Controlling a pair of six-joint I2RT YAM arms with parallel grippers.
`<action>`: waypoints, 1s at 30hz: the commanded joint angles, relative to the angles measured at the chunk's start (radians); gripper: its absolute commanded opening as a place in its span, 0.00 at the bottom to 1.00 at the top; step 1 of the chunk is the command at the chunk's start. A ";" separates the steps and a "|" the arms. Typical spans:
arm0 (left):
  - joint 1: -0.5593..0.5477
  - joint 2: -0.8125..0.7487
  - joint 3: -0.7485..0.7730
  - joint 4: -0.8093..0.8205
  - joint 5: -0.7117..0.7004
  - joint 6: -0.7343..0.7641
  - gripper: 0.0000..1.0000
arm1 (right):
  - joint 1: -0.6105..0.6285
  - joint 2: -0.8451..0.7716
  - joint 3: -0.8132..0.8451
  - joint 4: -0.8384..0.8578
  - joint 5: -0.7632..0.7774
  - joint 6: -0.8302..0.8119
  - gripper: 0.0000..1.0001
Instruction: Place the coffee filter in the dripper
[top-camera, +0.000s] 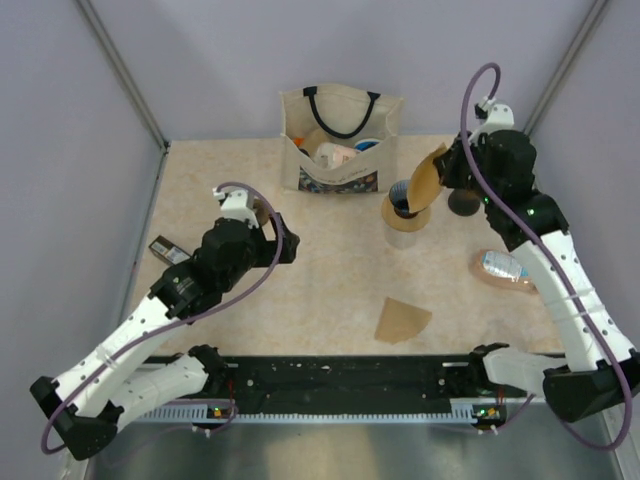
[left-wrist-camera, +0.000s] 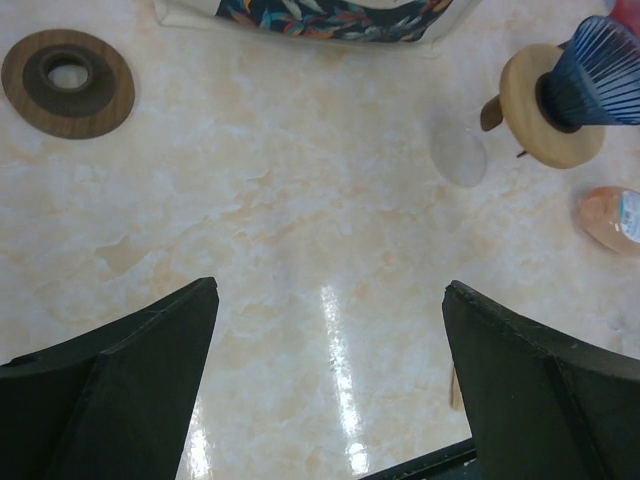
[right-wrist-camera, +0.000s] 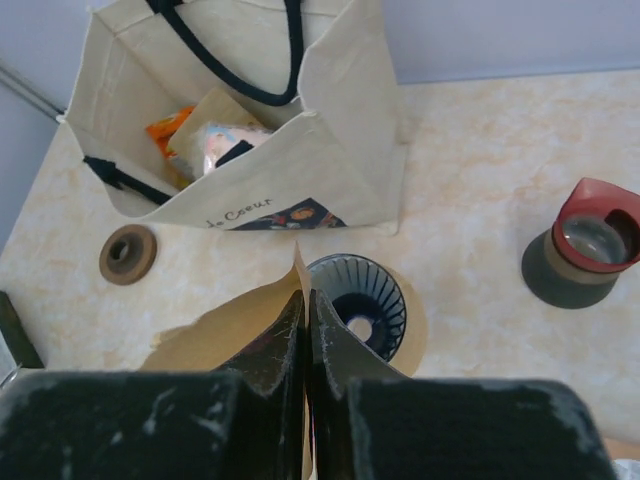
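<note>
Two items flank the dripper (right-wrist-camera: 360, 297) in the right wrist view: a tote bag (right-wrist-camera: 250, 130) just above it and a red-topped grinder (right-wrist-camera: 585, 255) at the right edge. A spare filter (top-camera: 402, 320) lies flat at lower centre of the top view. The right gripper (right-wrist-camera: 305, 310) is clenched on the coffee filter (right-wrist-camera: 225, 330), which is in the air above the dripper. The left gripper (left-wrist-camera: 330, 290) is spread wide and holds nothing.
</note>
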 joint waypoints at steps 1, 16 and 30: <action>0.014 0.038 -0.016 0.008 -0.015 -0.024 0.99 | -0.084 0.111 0.107 -0.098 -0.160 -0.038 0.00; 0.040 0.084 -0.053 0.018 0.030 -0.030 0.99 | -0.119 0.336 0.245 -0.261 -0.206 -0.108 0.00; 0.060 0.058 -0.088 0.023 0.031 -0.029 0.99 | -0.119 0.452 0.258 -0.269 -0.197 -0.145 0.00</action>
